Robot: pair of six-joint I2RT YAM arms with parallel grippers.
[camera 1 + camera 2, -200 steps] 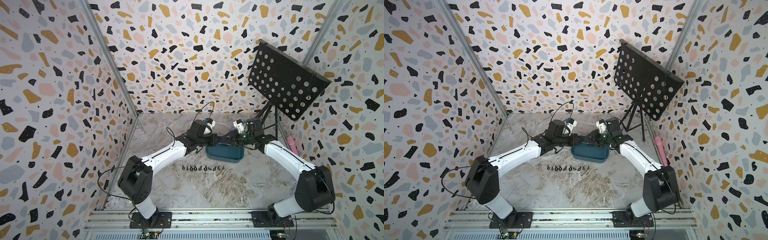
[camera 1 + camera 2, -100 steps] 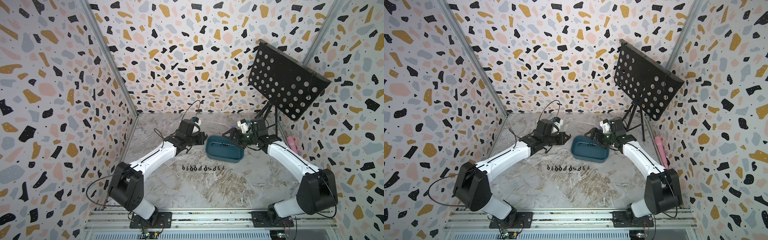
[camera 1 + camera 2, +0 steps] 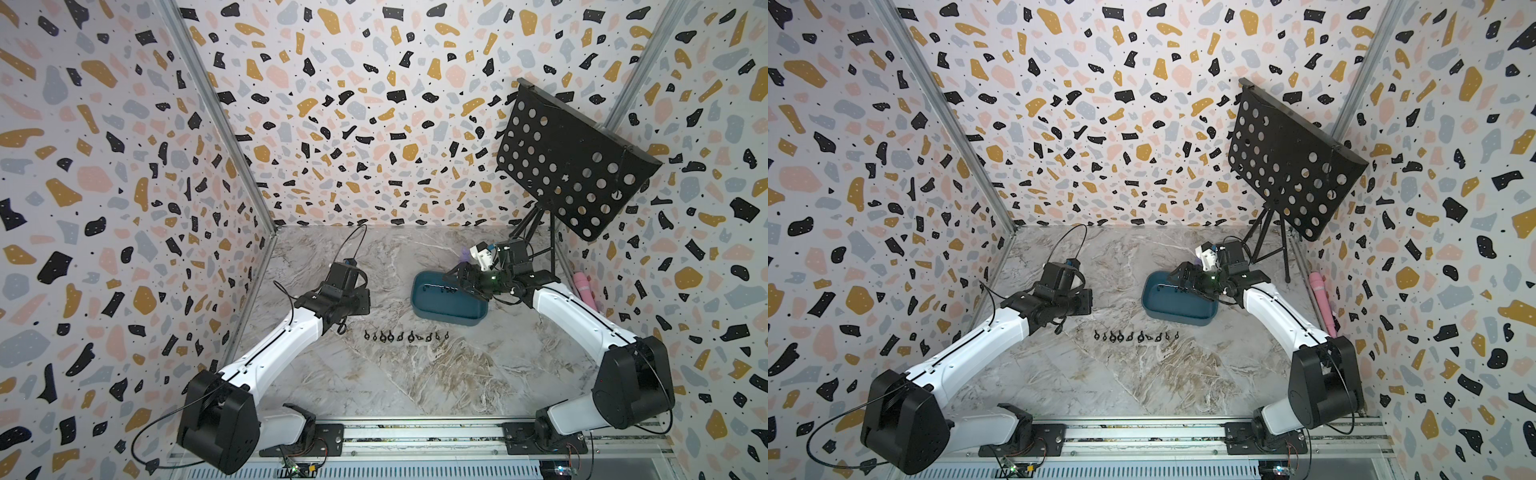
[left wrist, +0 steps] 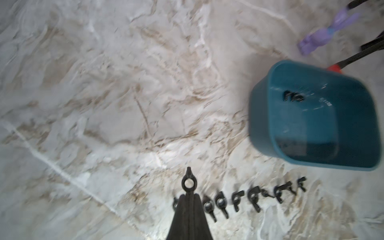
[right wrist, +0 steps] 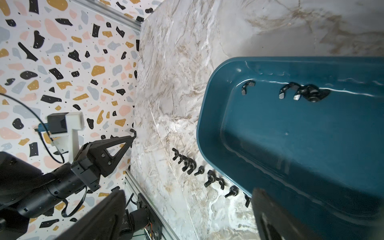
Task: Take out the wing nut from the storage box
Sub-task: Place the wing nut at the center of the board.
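**Storage box** (image 3: 449,316) (image 3: 1177,316): one. This dark teal tub is sitting open-topped on the marble table (image 3: 395,386), right of centre.
- Contents: black wing nuts (image 5: 287,91) are lying loose along one long inner wall. Three are showing plainly in the right wrist view. The last may be overlapping a fourth, which I cannot settle. In the left wrist view they are blurring into one dark cluster (image 4: 293,96).

**Row of wing nuts** (image 3: 390,336) (image 3: 1121,337): one line is lying on the table just in front of the box. It is counting nine or ten, too small to fix exactly.

**Wing nut** (image 4: 188,182): one, out of the box. It is sticking out from the closed tips of the left gripper (image 4: 188,196), over the left end of the row.

**Right gripper** (image 5: 189,193): its jaws are standing wide apart and gripping nothing at the box's right end. One finger is showing in front of the box and the other outside it.

**Other items**
- Purple clothespin (image 4: 324,35): one is lying behind the box.
- Red block (image 4: 334,67): one is peeking from behind the box's far wall.
- Black perforated music stand (image 3: 573,166): one is standing at the back right.
- Pink cylinder (image 3: 582,286): one is lying along the right wall.
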